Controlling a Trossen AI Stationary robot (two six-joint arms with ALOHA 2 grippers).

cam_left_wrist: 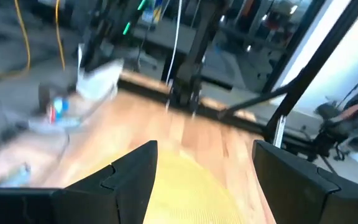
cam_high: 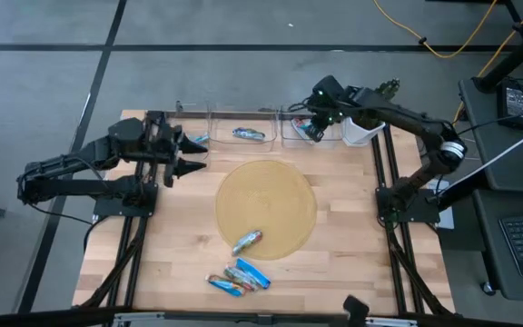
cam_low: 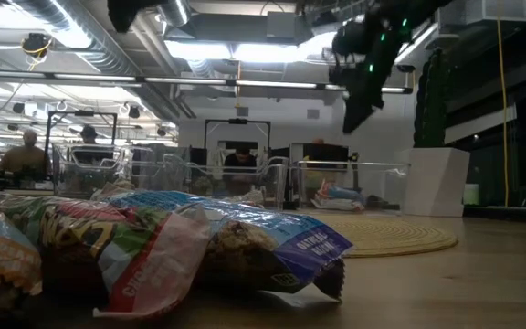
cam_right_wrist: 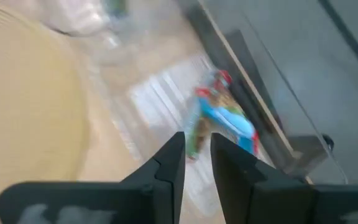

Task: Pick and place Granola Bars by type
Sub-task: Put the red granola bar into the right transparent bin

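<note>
A: How do the jaws stand?

B: The right gripper (cam_right_wrist: 196, 163) is seen above the right-hand clear bin (cam_high: 291, 136) at the far edge of the table (cam_high: 180, 263). Only a narrow slit is left between its jaws, and nothing is held in them. A blue, red and green bar (cam_right_wrist: 224, 118) is seen lying on the bin floor just beyond the fingertips.

A: And the left gripper?

B: The left gripper (cam_left_wrist: 197, 180) is held high over the table's left side, pointed toward the round mat (cam_high: 266, 209). Its jaws are spread wide and nothing is carried.

A: Where are the granola bars found?

B: One is seen in the middle bin (cam_high: 249, 134). One silver-wrapped bar (cam_high: 247, 241) lies on the near edge of the mat. A small heap of bars (cam_high: 239, 277) is left on the table near its front edge, the wrappers touching and overlapping.

A: How should they be expected to handle?

B: They are judged light, with slick, crinkly foil around a fairly stiff core. A grip across the narrow width at mid-length is advised, since the flat crimped ends would likely fold or slip. In the heap, a neighbouring wrapper could be caught along with the chosen one.
</note>
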